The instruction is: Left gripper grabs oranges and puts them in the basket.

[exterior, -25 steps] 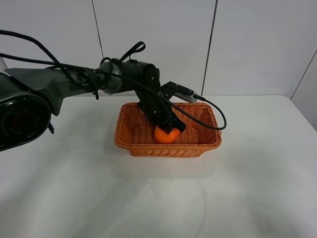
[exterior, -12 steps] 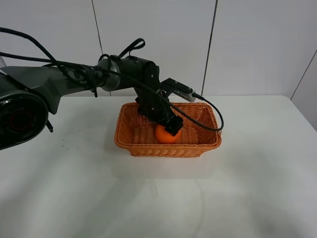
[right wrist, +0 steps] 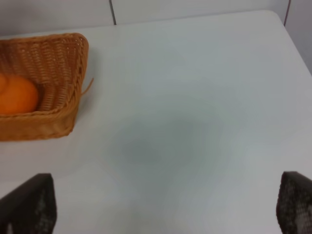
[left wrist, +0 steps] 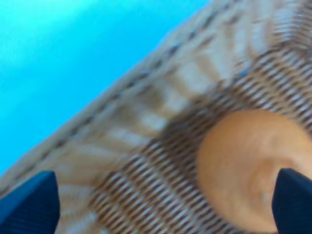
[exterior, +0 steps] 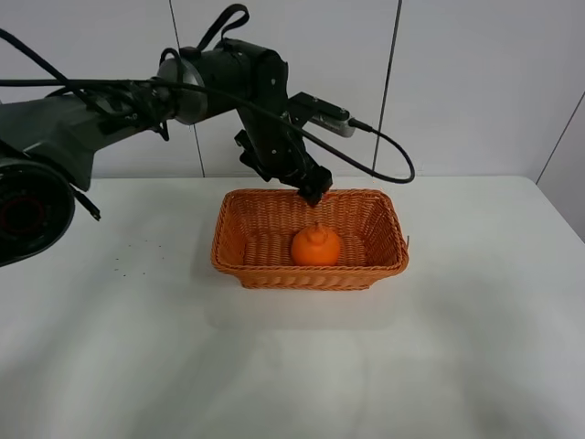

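Observation:
The orange (exterior: 316,246) lies on the floor of the wicker basket (exterior: 239,265), free of any grip, knobbed top up. My left gripper (exterior: 313,191) is open and empty, raised above the basket's far rim, behind the orange. In the left wrist view the orange (left wrist: 246,171) lies on the woven floor beside the basket wall (left wrist: 161,105), with my two fingertips (left wrist: 30,204) wide apart at the frame's corners. The right wrist view shows the orange (right wrist: 17,96) inside the basket's end (right wrist: 73,68), and my right gripper (right wrist: 165,207) open over bare table, far from it.
The basket stands mid-table on a white tabletop (exterior: 457,347). A black cable (exterior: 384,155) loops from the left arm over the basket's far side. A white panelled wall (exterior: 475,82) stands behind the table.
My left gripper let go of the orange and rose up and back out of the basket. The orange stays on the basket floor.

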Robot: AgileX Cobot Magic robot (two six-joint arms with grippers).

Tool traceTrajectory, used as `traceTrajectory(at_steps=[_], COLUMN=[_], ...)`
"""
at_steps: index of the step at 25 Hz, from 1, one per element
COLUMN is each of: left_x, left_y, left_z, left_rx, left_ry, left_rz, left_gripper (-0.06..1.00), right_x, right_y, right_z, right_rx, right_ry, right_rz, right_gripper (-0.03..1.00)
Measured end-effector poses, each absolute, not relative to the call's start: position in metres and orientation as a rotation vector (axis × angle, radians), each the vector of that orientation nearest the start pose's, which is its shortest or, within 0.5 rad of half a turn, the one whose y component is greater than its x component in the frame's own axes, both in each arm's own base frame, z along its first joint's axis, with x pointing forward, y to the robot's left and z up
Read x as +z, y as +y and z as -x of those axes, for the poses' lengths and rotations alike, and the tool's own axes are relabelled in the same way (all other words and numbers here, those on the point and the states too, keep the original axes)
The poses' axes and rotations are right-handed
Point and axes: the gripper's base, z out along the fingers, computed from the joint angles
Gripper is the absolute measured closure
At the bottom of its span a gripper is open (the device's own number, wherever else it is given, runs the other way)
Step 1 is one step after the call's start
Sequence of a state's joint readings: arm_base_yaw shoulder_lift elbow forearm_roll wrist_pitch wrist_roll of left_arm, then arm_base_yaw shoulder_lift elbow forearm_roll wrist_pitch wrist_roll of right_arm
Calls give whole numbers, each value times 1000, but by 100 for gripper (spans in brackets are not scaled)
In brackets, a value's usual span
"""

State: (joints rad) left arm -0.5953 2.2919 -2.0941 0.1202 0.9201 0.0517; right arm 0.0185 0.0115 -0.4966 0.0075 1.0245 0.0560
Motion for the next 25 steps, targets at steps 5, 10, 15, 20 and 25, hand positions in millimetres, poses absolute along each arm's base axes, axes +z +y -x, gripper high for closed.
traceTrajectory(at_steps=[5,10,15,20,25], left_x=[259,302,328,334,327], left_y=[-224,-137,-34,45,68], left_z=[-450,-468,-469,-450,-430], left_rx=[28,96,196,261,213], left_ry=[2451,2435,2454,2539,2584], left_rz=[-739,-506,-256,-40,39], left_gripper=[-3,-2,-2,-1,-1], right_x=[279,279,279,279,279], right_y=[1,1,1,1,1], right_z=[1,1,1,1,1], right_rx=[56,56,56,56,56], right_ry=[2023,2023,2023,2023,2023], right_rz=[-38,-38,-38,-38,-38], right_gripper=[27,27,27,27,27])
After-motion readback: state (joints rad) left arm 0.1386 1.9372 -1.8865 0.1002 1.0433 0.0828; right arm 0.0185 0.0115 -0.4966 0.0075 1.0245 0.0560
